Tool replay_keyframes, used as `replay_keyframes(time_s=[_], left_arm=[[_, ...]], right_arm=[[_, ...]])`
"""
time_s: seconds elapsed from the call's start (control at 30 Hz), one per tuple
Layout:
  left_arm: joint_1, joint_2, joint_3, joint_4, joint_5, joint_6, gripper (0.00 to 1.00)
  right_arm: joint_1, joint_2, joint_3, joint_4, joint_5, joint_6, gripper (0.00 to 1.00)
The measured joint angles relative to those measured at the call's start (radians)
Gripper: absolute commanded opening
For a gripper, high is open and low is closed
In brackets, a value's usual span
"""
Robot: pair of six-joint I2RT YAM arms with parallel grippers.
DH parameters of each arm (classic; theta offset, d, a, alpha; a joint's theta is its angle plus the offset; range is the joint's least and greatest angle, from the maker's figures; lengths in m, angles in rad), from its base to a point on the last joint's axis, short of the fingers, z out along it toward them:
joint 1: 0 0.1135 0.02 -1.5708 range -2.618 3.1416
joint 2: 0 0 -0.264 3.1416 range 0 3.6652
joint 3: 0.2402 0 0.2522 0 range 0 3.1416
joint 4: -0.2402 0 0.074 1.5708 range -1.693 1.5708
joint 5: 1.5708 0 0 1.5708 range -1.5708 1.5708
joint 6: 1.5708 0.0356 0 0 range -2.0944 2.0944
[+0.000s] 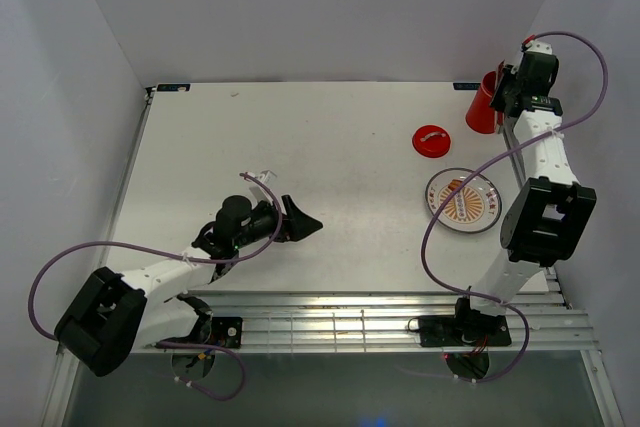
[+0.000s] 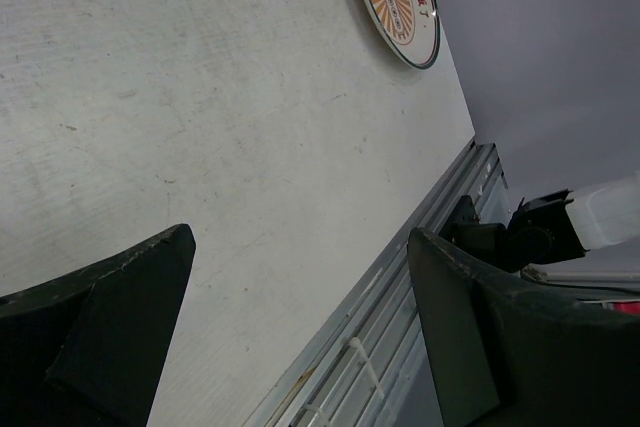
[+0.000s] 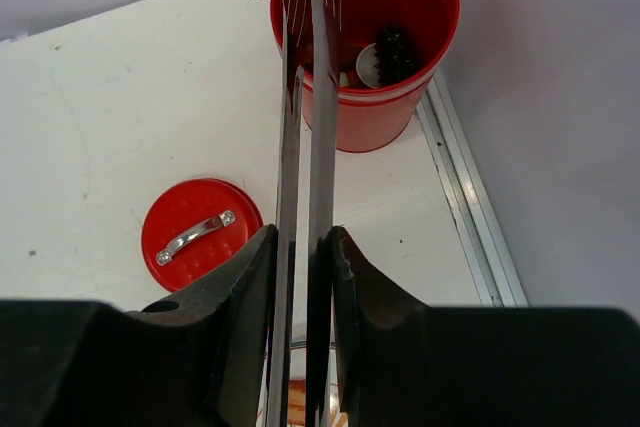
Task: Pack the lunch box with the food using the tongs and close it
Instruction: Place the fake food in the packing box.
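White tabletop (image 3: pixel 100 127) lay beneath; right claw (image 3: pixel 305 239) clenched stiff, likely slippery tongs (image 3: pixel 320 127), tips ahead over the lunch box (image 3: pixel 385 122); left claw (image 2: pixel 300 237) stood released.

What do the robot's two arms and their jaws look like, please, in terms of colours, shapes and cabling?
The left arm and right arm both have white links joined by boxy black joint housings. A thin purple cable loops beside each arm. The jaws are matt black and wedge-shaped, scuffed pale along their edges.
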Motion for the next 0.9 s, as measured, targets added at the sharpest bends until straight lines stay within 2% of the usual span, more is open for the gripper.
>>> replay_keyframes(time_s=[0.3, 0.53, 0.77, 0.9], left_arm=[[0.0, 0.006, -0.001, 0.019, 0.013, -0.003, 0.98], [0.0, 0.002, -0.001, 0.02, 0.008, 0.001, 0.98], [0.0, -0.005, -0.001, 0.021, -0.007, 0.012, 0.98], [0.0, -0.005, -0.001, 0.021, -0.019, 0.017, 0.98]], right_arm=[[-0.026, 0.042, 0.0, 0.025, -0.002, 0.006, 0.41], [-0.033, 0.09, 0.0, 0.031, -0.01, 0.006, 0.53], [-0.033, 0.071, -0.002, 0.03, -0.012, 0.005, 0.55], [-0.033, 0.0, -0.017, 0.026, -0.021, 0.006, 0.55]])
